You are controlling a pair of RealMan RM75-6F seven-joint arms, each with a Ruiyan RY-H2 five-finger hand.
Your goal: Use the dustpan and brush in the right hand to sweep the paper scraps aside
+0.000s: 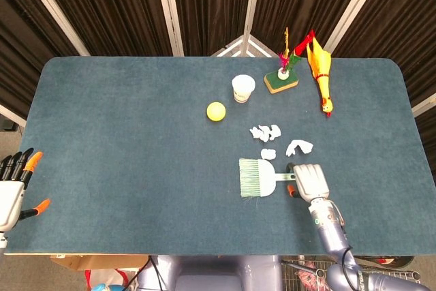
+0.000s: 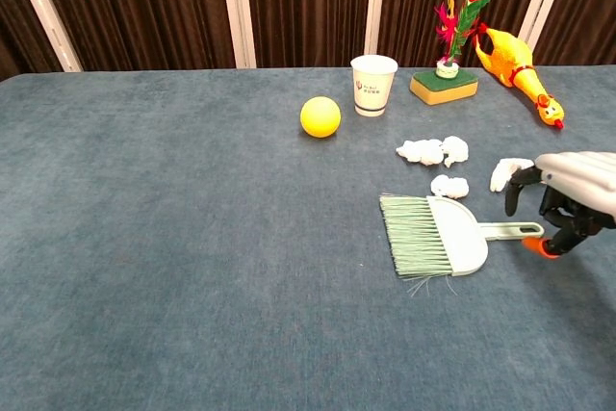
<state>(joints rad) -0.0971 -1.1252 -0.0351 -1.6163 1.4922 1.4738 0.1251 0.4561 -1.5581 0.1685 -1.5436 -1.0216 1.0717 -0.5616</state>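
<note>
A pale green brush point(image 1: 257, 178) point(image 2: 431, 235) lies flat on the blue table, bristles to the left and handle point(image 2: 512, 230) to the right. White paper scraps point(image 1: 266, 132) point(image 2: 432, 150) lie just behind it, with another scrap point(image 1: 298, 146) point(image 2: 501, 172) to the right. My right hand point(image 1: 308, 180) point(image 2: 568, 194) hovers over the end of the handle, fingers curled downward around it but spread, nothing gripped. My left hand point(image 1: 12, 191) is at the table's left front edge, fingers apart and holding nothing.
A yellow ball point(image 1: 216, 111) and a white paper cup point(image 1: 243, 88) stand behind the scraps. At the back right are a sponge with a small feather vase point(image 1: 281, 80) and a rubber chicken point(image 1: 320, 73).
</note>
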